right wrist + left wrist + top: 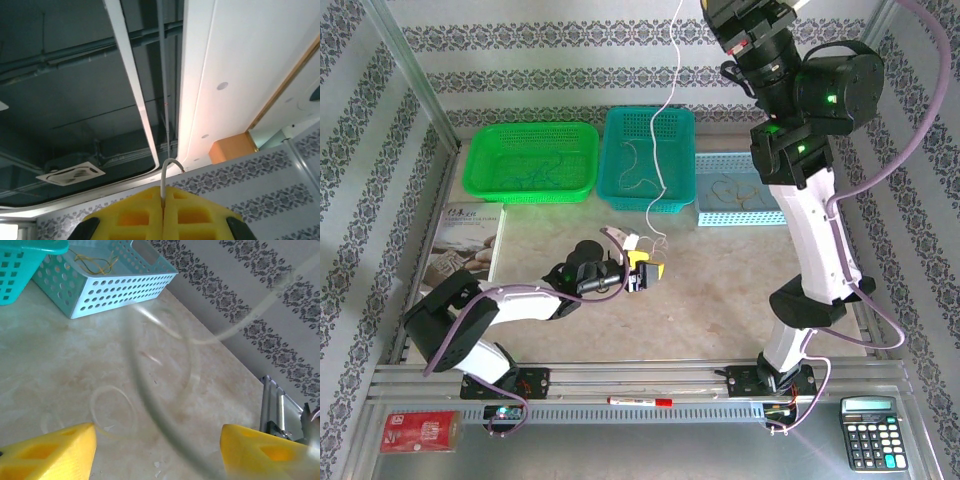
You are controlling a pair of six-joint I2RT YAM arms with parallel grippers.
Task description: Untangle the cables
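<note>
Right wrist, right pincer [163, 196] pinching white cable [163, 177]

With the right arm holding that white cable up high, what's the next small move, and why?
Probably close the left gripper on the loose strand while the right keeps holding the cable up high. The right gripper is shut on the white cable, which hangs down; the left gripper stands open with the strand loose between its jaws, and a similar pale wire seems to lie in the teal basket.
</note>
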